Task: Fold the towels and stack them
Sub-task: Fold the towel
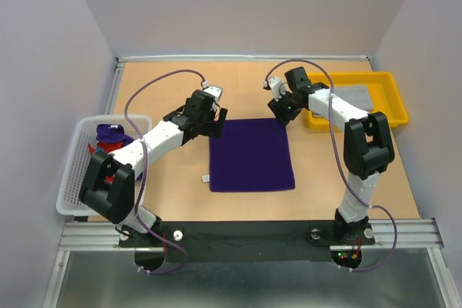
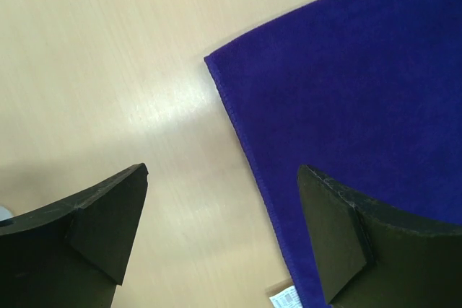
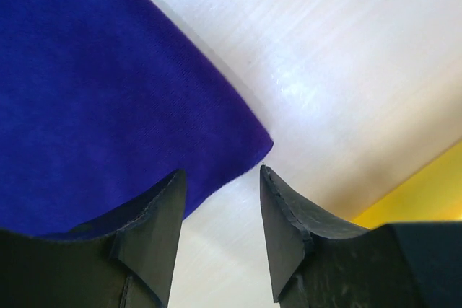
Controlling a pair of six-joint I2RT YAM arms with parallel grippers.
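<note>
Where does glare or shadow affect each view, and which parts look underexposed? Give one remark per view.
Top external: even light, sharp, only soft shadows on the table. Left wrist: mild sheen on the table beside the purple towel corner; the left end effector is a near-black silhouette. Right wrist: strong glare bleaches the table nearly white.

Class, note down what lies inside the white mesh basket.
A crumpled purple towel and some red cloth show inside the basket; the left arm hides whatever lies beneath it.
</note>
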